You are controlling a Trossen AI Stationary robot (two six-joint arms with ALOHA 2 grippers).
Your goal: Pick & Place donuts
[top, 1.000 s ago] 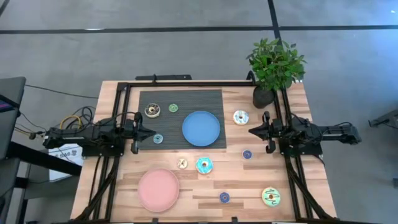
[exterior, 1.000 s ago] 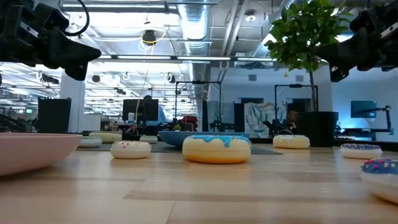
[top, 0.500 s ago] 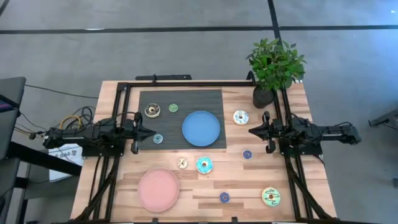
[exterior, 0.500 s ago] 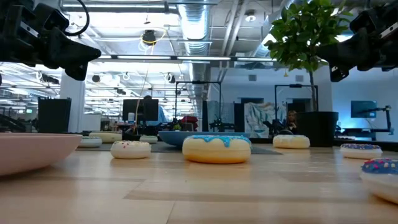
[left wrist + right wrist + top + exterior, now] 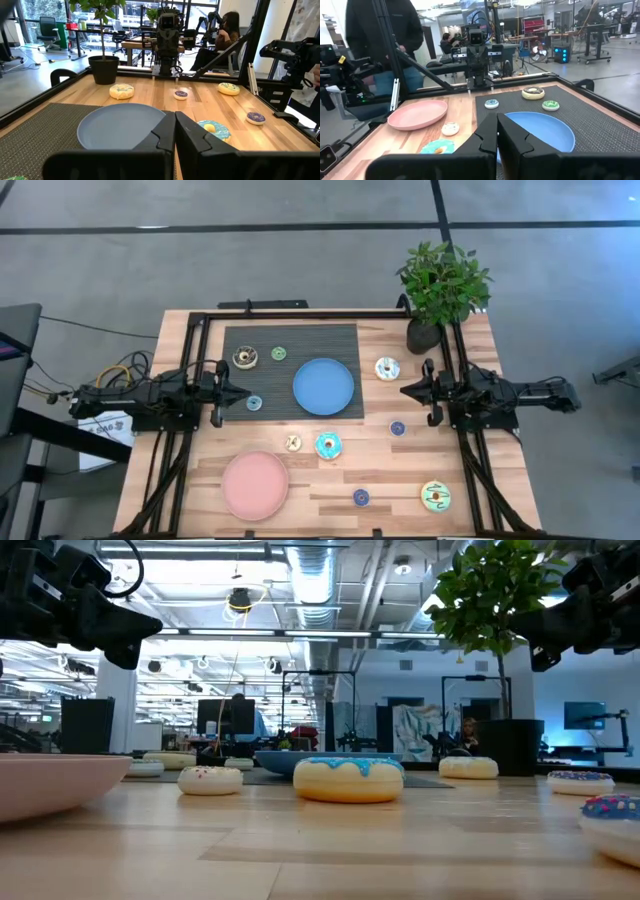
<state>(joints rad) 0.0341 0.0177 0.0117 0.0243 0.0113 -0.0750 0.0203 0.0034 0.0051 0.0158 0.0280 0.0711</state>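
Several toy donuts lie flat on the table. On the dark mat are a brown-cream donut (image 5: 245, 358), a tiny green one (image 5: 279, 353) and a tiny teal one (image 5: 254, 403). On the wood are a white donut (image 5: 388, 367), a teal donut (image 5: 328, 445), a tiny cream one (image 5: 293, 442), two tiny blue ones (image 5: 398, 428) (image 5: 361, 497) and a yellow-green one (image 5: 436, 496). My left gripper (image 5: 247, 392) hovers shut at the mat's left edge. My right gripper (image 5: 402, 391) hovers shut right of the blue plate. In each wrist view the fingers (image 5: 174, 131) (image 5: 496, 131) are closed together.
A blue plate (image 5: 323, 387) sits on the dark mat (image 5: 300, 340), and a pink plate (image 5: 255, 485) lies near the table's near-left corner. A potted plant (image 5: 440, 290) stands at the far right corner. Black frame rails (image 5: 195, 360) run along both sides. People show in the room beyond.
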